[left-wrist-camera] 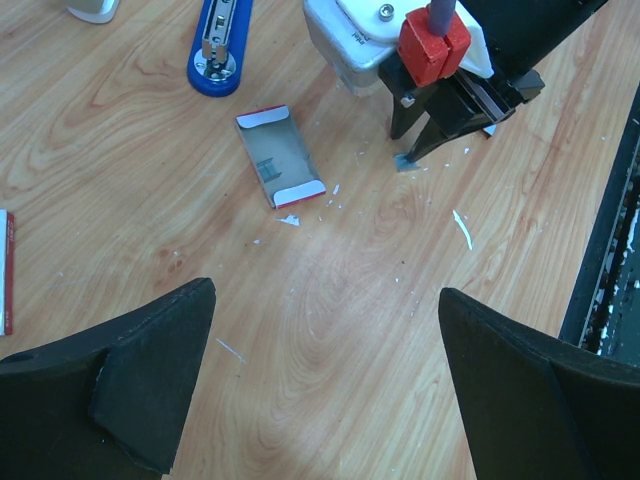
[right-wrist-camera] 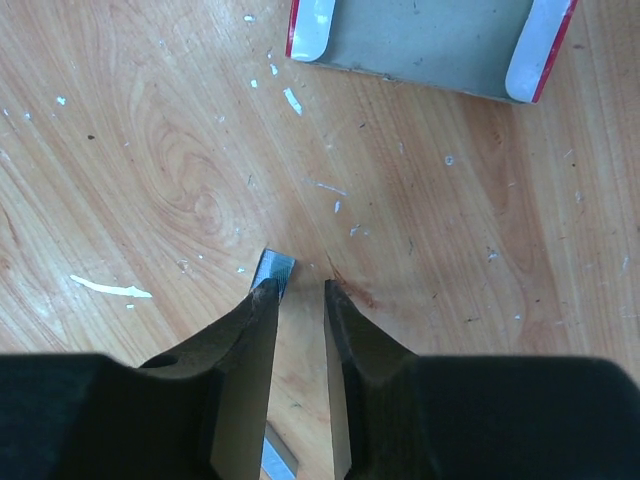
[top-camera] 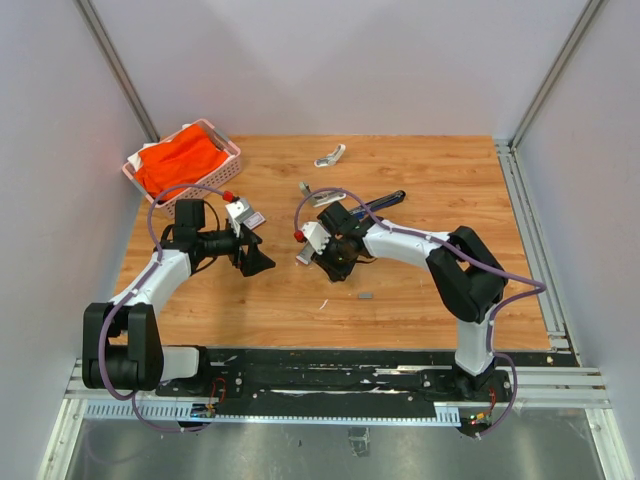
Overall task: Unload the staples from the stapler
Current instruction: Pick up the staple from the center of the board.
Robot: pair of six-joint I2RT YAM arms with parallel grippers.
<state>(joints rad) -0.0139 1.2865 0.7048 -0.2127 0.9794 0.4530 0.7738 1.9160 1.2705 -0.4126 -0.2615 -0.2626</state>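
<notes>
Staples point(right-wrist-camera: 276, 268): short silvery strip flat on the table point(top-camera: 450, 170). It touches one fingertip of the right hand point(right-wrist-camera: 298, 290) from the outside, not in the slot. That hand is narrow, tips down at the wood, bare grain showing between them. I see nothing gripped. Left hand point(left-wrist-camera: 325, 288) is spread wide and holds nothing, over bare wood well apart from the strip.

Stapler point(left-wrist-camera: 218, 40): blue base with metal channel showing, near the right hand on the side toward the back wall. The left wrist view crops it, and in the top view the right arm partly hides it.

Surface: light wood grain, glare patch ahead of the left hand, white specks scattered around both hands. Curved white sliver point(left-wrist-camera: 462, 228) just beside the right hand's tips, and a faint reddish smear at those tips. Small card box point(right-wrist-camera: 430, 40) with grey face, white flaps and red trim lies flat just ahead of the right hand.

Room: plain white walls point(top-camera: 330, 60) on three sides, with aluminium posts point(top-camera: 118, 65) in the far corners. Rail point(top-camera: 525, 230) runs along the table edge outboard of the right arm, black base plate point(top-camera: 330, 375) under both arms. Pink basket point(top-camera: 226, 140) with orange cloth point(top-camera: 180, 160) sits well beyond the left hand.
</notes>
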